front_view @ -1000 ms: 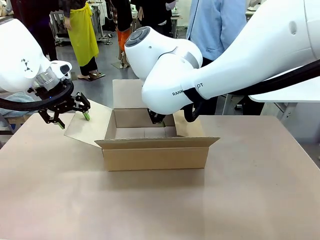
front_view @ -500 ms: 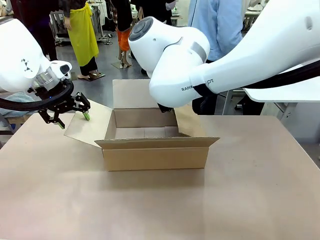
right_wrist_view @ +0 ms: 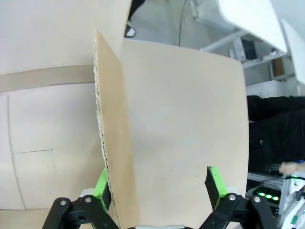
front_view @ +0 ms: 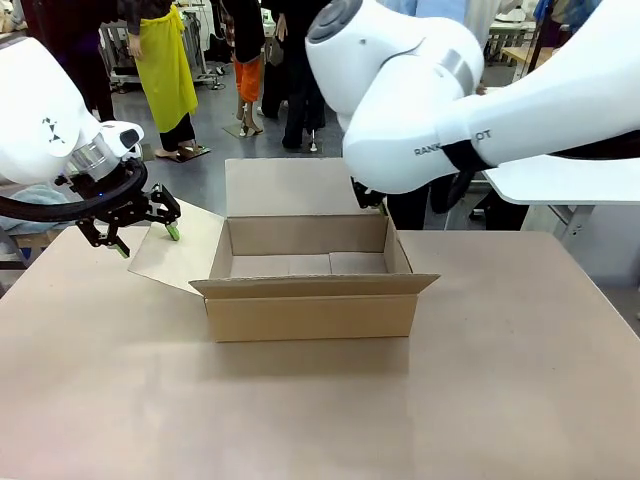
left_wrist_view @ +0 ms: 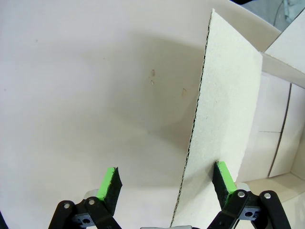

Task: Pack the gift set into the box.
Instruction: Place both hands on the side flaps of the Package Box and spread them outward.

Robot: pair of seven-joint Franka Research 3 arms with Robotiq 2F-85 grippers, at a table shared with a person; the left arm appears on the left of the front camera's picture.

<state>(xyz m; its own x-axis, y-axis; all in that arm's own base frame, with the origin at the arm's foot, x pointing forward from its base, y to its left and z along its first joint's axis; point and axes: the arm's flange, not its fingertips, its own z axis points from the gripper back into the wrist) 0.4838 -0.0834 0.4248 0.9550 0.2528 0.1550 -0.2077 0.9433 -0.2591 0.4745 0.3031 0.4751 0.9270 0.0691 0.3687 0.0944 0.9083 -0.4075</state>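
Listener: Box first — where is it?

Describer: Plain brown carton near the middle of the table, a little toward the far edge, with all four flaps open. Its floor is bare cardboard; nothing is packed inside.

Listener: And the grippers?

Describer: Left gripper hangs off the carton's left side, fingers apart, straddling the free edge of the left flap, which splays outward toward the table's left edge. In its wrist view one green pad looks to touch the flap face, and the other stands clear. Right gripper is also spread, with an upright flap between its fingers and not clamped.

Listener: How will the cardboard handle?

Describer: Likely light, and stiff across each panel, yet weak along the fold lines. An empty carton should slide if shoved, so any push wants to be gentle. The best hold seems to be the middle of a flap's free edge — pinched flat between the pads, away from corners that crumple.
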